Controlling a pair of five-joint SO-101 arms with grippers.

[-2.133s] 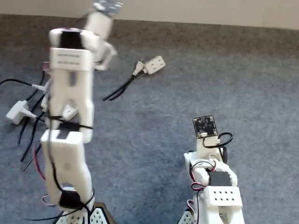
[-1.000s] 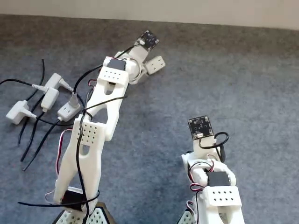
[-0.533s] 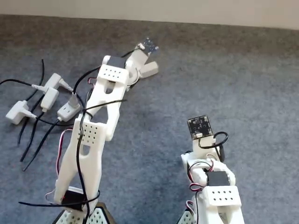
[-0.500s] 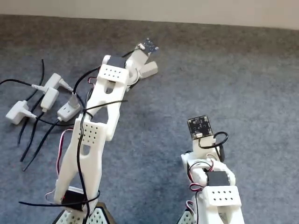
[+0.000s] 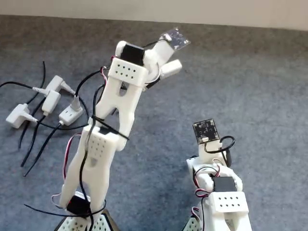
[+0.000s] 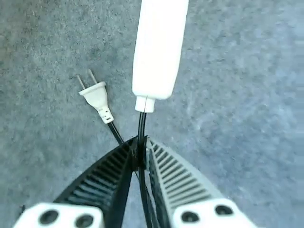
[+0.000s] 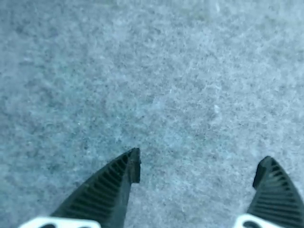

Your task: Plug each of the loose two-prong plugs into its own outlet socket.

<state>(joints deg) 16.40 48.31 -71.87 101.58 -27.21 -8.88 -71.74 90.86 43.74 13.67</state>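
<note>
My left gripper (image 6: 140,148) is shut on the black cord just behind a white outlet socket (image 6: 159,47). The socket sticks out beyond the fingertips, above the grey carpet. A white two-prong plug (image 6: 95,95) lies on the carpet beside it, and its black cord runs back under the fingers. In the high view the left arm (image 5: 126,84) stretches to the far middle, with the socket (image 5: 171,68) at its tip. My right gripper (image 7: 197,166) stands open over bare carpet, on the right arm (image 5: 214,173) at the near right.
Several white sockets and plugs with black cords lie in a cluster at the far left: one (image 5: 19,115), another (image 5: 50,98), a third (image 5: 71,114). Grey carpet (image 5: 250,86) stretches between and to the right of the arms. A pale wall edge (image 5: 216,14) runs along the back.
The left arm swung from the left over to the far socket, closed on its cord and raised it up and to the right. The right arm has barely moved.
</note>
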